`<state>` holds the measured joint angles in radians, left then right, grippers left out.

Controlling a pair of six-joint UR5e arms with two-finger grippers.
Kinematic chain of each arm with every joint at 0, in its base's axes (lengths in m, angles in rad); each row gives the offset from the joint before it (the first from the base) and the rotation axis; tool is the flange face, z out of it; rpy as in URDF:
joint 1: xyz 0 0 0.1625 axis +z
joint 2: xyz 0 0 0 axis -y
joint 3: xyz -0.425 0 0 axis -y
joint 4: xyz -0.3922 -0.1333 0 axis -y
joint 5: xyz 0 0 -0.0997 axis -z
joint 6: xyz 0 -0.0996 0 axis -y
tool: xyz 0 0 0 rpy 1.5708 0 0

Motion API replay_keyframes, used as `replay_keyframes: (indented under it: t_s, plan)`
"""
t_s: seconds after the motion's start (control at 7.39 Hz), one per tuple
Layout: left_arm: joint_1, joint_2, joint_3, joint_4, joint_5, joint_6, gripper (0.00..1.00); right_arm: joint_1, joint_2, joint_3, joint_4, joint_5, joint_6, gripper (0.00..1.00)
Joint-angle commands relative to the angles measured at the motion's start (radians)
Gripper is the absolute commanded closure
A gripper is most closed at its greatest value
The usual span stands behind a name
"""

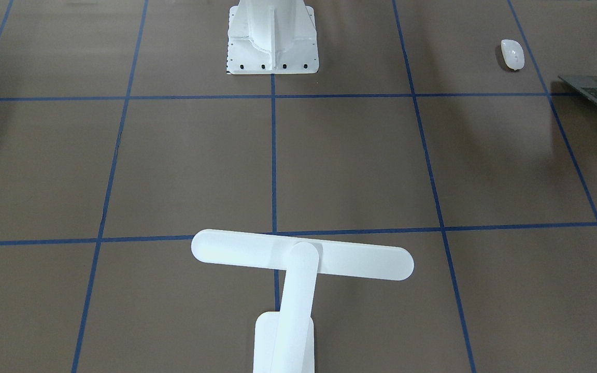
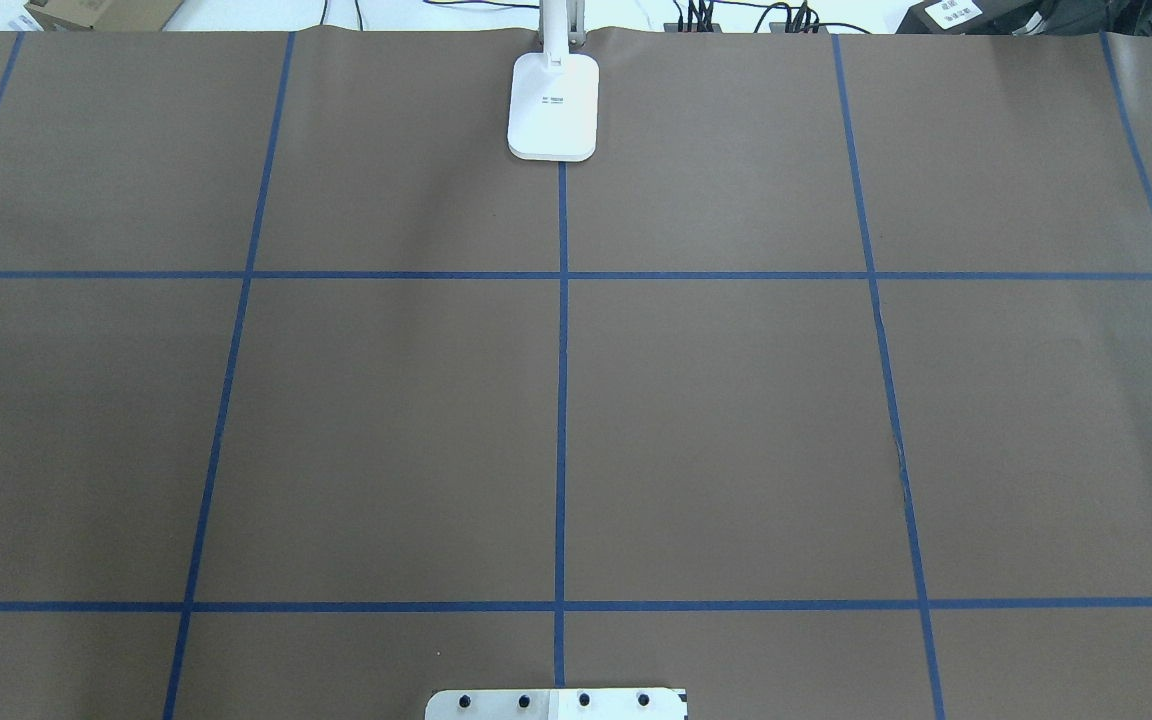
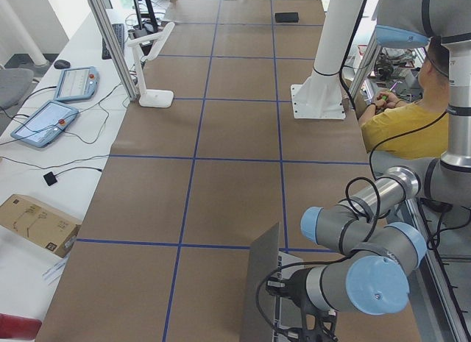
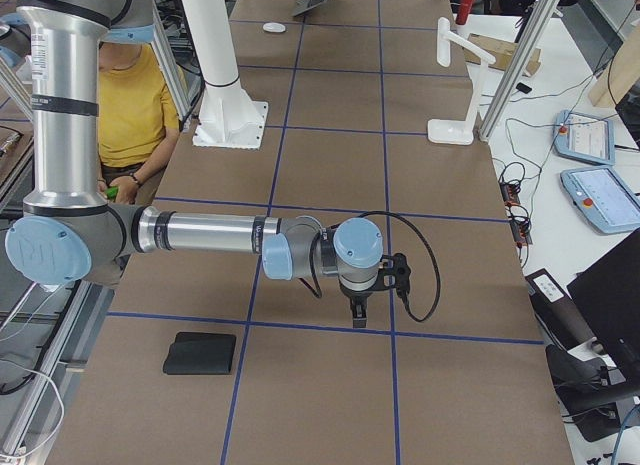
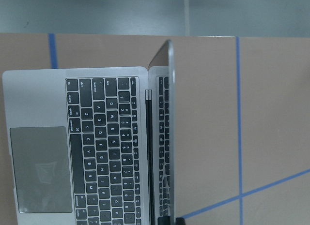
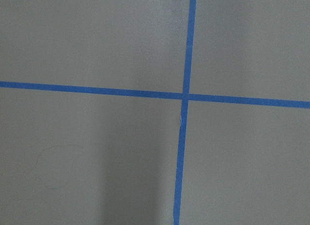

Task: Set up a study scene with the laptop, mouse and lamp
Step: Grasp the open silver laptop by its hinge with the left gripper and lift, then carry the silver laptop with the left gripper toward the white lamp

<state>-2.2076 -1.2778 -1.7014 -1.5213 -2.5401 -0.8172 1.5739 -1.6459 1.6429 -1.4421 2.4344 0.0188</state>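
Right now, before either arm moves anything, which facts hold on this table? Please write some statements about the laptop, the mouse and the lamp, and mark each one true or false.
1. The laptop is open, with its keyboard showing. True.
2. The lamp stands upright on its base. True.
3. The mouse lies on the mouse pad. False: it lies on the table near the laptop; the mouse pad is at the opposite end.
4. The right gripper holds the lamp. False: it hangs over the table, apart from the lamp.
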Motion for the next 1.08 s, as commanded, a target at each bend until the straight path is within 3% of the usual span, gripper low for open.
replay_keyframes:
  t_s: [0.0,0.41,0.95]
  plan:
    - [0.153,-0.139,0.005,0.001,0.003,-0.019,1.0,-0.002,0.0,0.0,-0.001,0.0,0.001,0.0]
    - [0.326,-0.309,0.005,0.01,0.004,-0.072,1.0,0.0,0.001,-0.003,-0.001,0.0,0.0,0.0]
    - [0.54,-0.538,0.008,0.01,0.0,-0.374,1.0,0.0,0.0,-0.005,-0.001,0.0,0.0,0.0]
